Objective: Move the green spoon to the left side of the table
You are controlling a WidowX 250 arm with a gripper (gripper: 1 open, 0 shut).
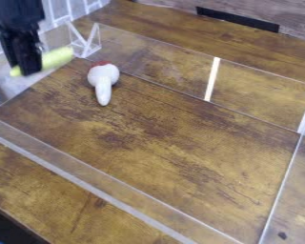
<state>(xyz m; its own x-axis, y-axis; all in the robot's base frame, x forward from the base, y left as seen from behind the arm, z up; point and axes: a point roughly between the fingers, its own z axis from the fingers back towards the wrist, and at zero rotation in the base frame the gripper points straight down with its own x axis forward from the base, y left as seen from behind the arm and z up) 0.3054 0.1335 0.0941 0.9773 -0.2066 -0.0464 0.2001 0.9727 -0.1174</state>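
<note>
Over at the far left edge of the table (pixel 181 143), the black gripper (pixel 24 59) is hanging with its boxy dark body pointing down; its fingers are pinching the green spoon (pixel 43 60), clamped on the chunky handle; that handle is showing as a smooth, rounded bar of yellow-green plastic, sticking out to the right of the fingers and lying roughly level; the picture is blurring here, so I cannot make out the spoon's bowl; whether the spoon is touching the wood or hanging just above it, I cannot tell either. Just to the right of the gripper, a white elongated object (pixel 103 83) is lying flat on the wood, apart from the spoon; it is looking matte and rounded, fatter at its far end, where a small red tip is showing. Behind the gripper, a clear stand (pixel 84 39) is sitting near the back wall; around everything, clear acrylic walls (pixel 213 81) are catching bright streaks of light; underneath, the dark brown tabletop is showing worn, streaky grain.
</note>
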